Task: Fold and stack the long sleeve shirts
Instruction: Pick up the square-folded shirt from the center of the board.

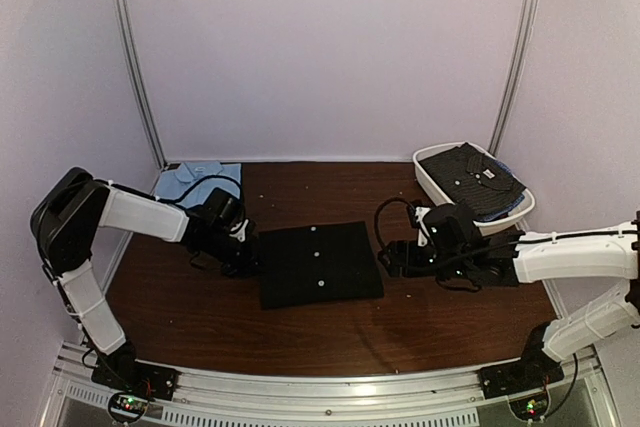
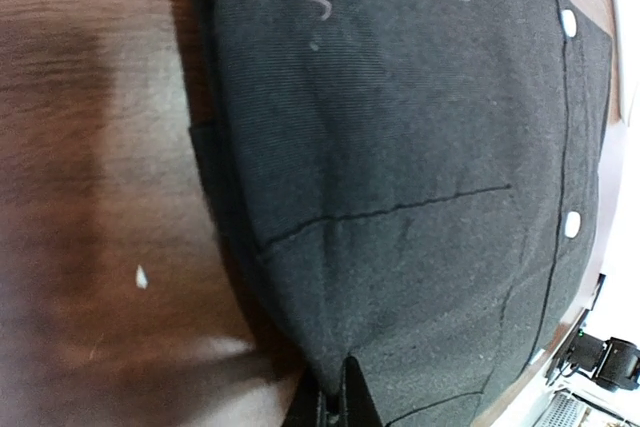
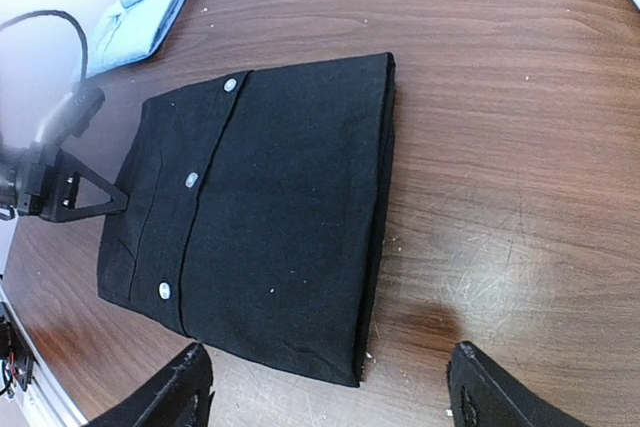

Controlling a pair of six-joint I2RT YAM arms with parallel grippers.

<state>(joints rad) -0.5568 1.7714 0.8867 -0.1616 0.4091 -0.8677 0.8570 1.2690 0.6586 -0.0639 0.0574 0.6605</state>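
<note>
Gaping wide and empty, the right hand (image 3: 330,395) hangs low just beside the right edge of a folded black button-up shirt (image 1: 318,265). The left hand (image 2: 342,399) sits at the shirt's left edge, its fingers drawn together to a point. The shirt's cloth is nipped between them.

The shirt lies flat as a neat rectangle in the middle of the dark wooden table (image 1: 450,327). Its placket faces up, with three small pale buttons (image 3: 191,179) showing in a row.

At the far left corner of the table lies a folded light blue shirt (image 1: 200,179). At the far right, beyond the right arm, stands a white oval tub (image 1: 430,179) holding dark, pale-dotted shirts (image 1: 478,175).
</note>
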